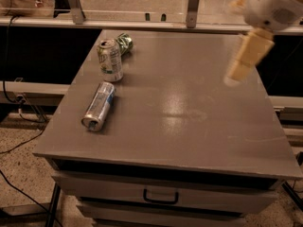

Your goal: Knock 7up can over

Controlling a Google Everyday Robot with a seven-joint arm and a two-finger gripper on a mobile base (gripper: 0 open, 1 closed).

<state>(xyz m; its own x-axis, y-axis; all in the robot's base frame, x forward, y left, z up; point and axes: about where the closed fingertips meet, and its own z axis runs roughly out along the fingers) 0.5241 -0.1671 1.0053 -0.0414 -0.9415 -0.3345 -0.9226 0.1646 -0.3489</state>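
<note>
The 7up can (110,60) stands upright near the far left corner of the grey table (189,126). It is pale silvery-white with green markings and a silver top. My gripper (234,77) hangs from the white arm at the upper right, above the right part of the table. It is far to the right of the can and touches nothing.
A slim silver-and-blue can (98,106) lies on its side in front of the 7up can. A crushed dark green can (124,42) lies just behind it. A drawer with a handle (161,196) is under the tabletop. A rail with glass panels runs behind the table.
</note>
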